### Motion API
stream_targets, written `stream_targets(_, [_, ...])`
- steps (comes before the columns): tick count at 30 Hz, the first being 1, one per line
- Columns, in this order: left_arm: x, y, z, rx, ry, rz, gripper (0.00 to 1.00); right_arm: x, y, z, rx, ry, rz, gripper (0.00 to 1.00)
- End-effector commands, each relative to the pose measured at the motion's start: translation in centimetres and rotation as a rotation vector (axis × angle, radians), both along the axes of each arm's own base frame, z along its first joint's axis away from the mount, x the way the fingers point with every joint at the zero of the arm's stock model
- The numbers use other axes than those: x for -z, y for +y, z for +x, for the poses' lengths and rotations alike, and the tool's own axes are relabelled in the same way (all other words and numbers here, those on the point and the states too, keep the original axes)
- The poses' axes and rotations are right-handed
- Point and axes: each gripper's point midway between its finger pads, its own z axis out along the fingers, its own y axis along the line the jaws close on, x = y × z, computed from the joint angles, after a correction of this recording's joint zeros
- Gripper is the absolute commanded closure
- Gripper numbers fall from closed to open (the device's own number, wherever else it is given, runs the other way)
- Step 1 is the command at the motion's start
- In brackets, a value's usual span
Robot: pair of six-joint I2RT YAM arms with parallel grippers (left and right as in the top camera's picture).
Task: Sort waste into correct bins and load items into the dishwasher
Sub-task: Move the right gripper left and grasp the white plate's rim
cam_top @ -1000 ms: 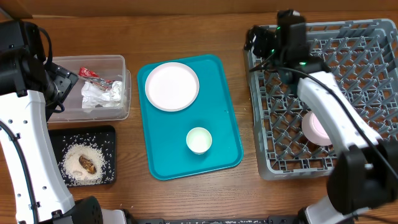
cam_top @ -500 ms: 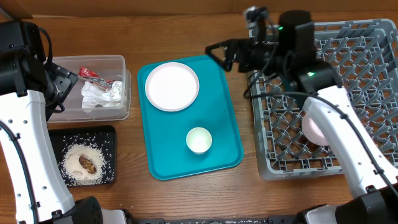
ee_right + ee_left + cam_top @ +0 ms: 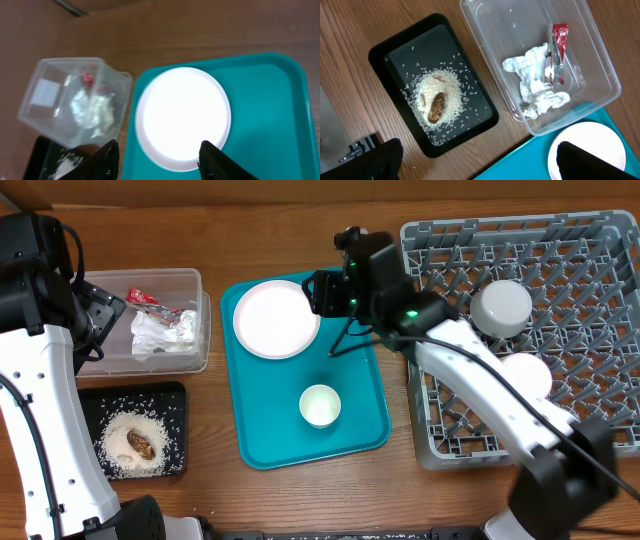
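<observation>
Where the right arm reaches across the upper middle of the overhead view, the right gripper (image 3: pixel 159 146) hangs over the far-right edge of the flat white plate (image 3: pixel 272 320). Its two fingers are parted, with the plate's rim showing between them; nothing is pinched, and they do not touch the plate. The plate lies in the upper part of the teal tray (image 3: pixel 365 370), and the small white cup (image 3: pixel 320 405) stands lower on the same tray, well apart from the plate.

The dish rack (image 3: pixel 590 280) fills the right side of the frame; the grey-white bowl (image 3: pixel 502 307) sits in its upper part and the pale pink bowl (image 3: pixel 530 372) just below it.

At the left, the clear tub (image 3: pixel 190 280) holds the crumpled napkin (image 3: pixel 535 85) and the red wrapper (image 3: pixel 559 42). Below it, the black tray (image 3: pixel 175 395) carries the rice (image 3: pixel 450 92) with the brown lump (image 3: pixel 436 106) in its middle.

The left gripper (image 3: pixel 479 147) is spread wide and empty above the desk (image 3: pixel 300 500), between tub and black tray.
</observation>
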Motion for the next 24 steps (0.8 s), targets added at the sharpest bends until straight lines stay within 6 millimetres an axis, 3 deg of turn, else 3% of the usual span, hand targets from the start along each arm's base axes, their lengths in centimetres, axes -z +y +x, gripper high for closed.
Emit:
stream_targets(1, [0.0, 0.0, 0.0, -0.017, -0.004, -0.002, 0.0, 3.7, 0.1, 1.6, 0.1, 0.072, -0.012, 0.48])
stream_targets(3, [0.0, 0.0, 0.0, -0.016, -0.004, -0.002, 0.0, 6.2, 0.3, 2.2, 0.141, 0.123, -0.001, 0.51])
stream_targets(10, [0.0, 0.0, 0.0, -0.017, -0.004, -0.002, 0.0, 11.0, 0.9, 3.2, 0.203, 0.208, 0.015, 0.56])
stream_targets(15, [0.0, 0.0, 0.0, -0.016, -0.004, -0.002, 0.0, 14.1, 0.3, 3.6, 0.263, 0.244, -0.019, 0.59])
stream_targets(24, [0.0, 0.0, 0.0, -0.017, -0.004, -0.002, 0.0, 15.0, 0.3, 3.5, 0.289, 0.257, -0.028, 0.6])
